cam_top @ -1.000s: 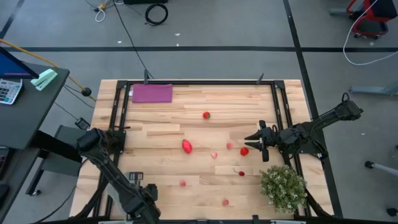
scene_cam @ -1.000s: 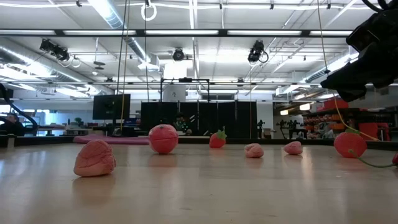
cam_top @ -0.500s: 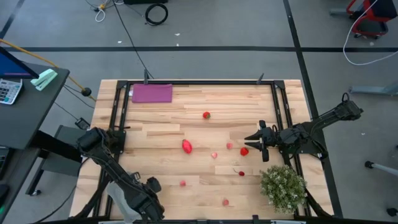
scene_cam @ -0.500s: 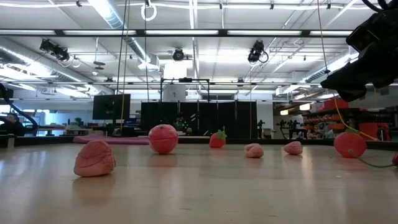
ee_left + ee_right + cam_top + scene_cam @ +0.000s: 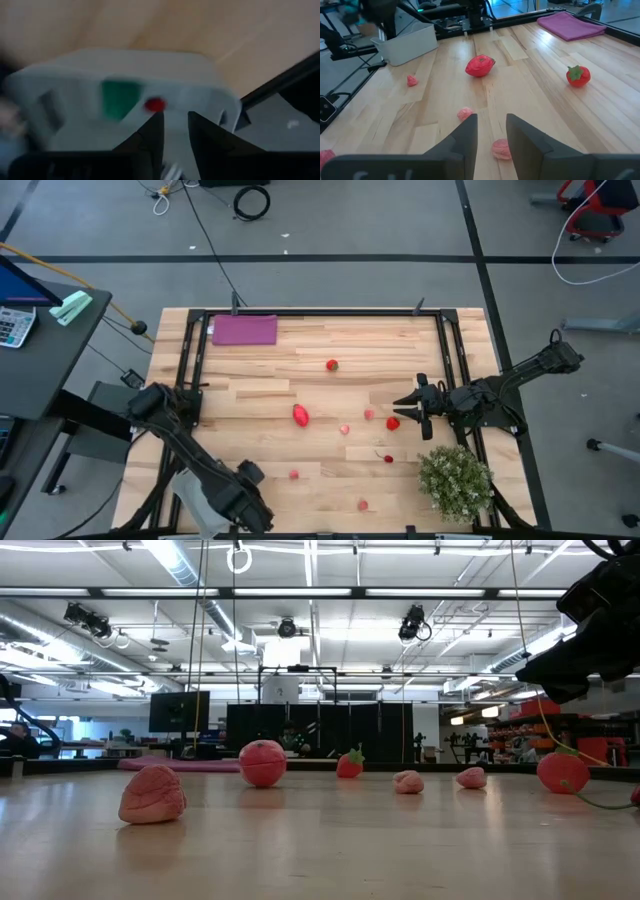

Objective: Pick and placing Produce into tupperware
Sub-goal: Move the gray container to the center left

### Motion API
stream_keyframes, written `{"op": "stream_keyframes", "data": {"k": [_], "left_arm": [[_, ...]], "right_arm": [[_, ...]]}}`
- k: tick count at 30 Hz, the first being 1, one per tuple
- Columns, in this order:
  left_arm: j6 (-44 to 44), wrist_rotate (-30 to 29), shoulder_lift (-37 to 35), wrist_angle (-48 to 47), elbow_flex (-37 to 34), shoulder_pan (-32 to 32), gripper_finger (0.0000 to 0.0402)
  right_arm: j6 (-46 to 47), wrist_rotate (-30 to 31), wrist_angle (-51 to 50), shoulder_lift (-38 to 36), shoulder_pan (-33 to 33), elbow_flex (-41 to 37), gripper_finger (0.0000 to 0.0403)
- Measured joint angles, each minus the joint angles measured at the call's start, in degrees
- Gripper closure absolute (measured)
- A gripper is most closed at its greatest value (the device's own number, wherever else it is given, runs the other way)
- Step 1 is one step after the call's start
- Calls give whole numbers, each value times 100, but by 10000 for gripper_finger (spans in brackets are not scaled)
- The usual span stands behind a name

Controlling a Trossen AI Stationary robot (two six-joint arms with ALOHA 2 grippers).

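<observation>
The left end effector [image 5: 243,498] hangs over the near left edge of the worktop [image 5: 260,395], its fingers a narrow gap apart with nothing between them, right above the tupperware [image 5: 200,498], which sits at that edge partly off the wood; the left wrist view shows a green piece [image 5: 119,99] and a small red piece [image 5: 155,104] inside the tub. The right end effector [image 5: 412,408] waits well above the table at the right side, fingers apart and holding nothing, just beside a red fruit [image 5: 393,422]. The rest of the produce lies loose on the wood: a strawberry [image 5: 332,364] toward the far middle, a larger red tomato [image 5: 300,415] at the centre, a pink bit [image 5: 345,429] and another pink bit [image 5: 368,414] between tomato and right end effector, a small dark red piece [image 5: 389,459] nearer the front, a pink piece [image 5: 294,474] and a further pink piece [image 5: 363,504] close to the near edge. A purple mat [image 5: 244,330] lies in the far left corner, and a bushy plant [image 5: 455,480] stands at the near right corner
</observation>
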Motion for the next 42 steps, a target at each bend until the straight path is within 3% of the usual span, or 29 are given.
{"op": "stream_keyframes", "data": {"k": [3,5,9,13,15,17,21,25,31,35,42], "left_arm": [[-472,-177,-20,-987,976,42,327],[-754,-724,-57,-1015,1522,58,337],[-801,-2994,-132,-923,2456,-23,357],[295,-5435,-118,-898,2873,-65,375],[855,-6360,-124,-755,2906,-63,383],[1192,-6862,-120,-595,2906,-29,388],[1527,-6966,-103,-414,2904,85,393],[1536,-6973,-94,-414,2904,208,388],[1710,-6981,-94,-414,2904,364,385],[2008,-6977,-94,-411,2904,460,394],[2198,-6961,-94,-419,2904,686,381]], "right_arm": [[0,2,-2,0,0,0,293],[0,2,-2,0,0,0,292],[1,1,-2,0,0,0,293],[2,4,30,0,0,0,293],[21,-3,104,-2,0,0,293],[30,-17,267,0,0,0,293],[-75,-33,437,-2,0,0,293],[-1004,-314,459,-1,0,0,293],[-1565,-638,1237,-4,0,27,293],[-2206,-663,345,44,-110,375,281],[-2210,-894,-1665,848,-776,1637,244]]}}
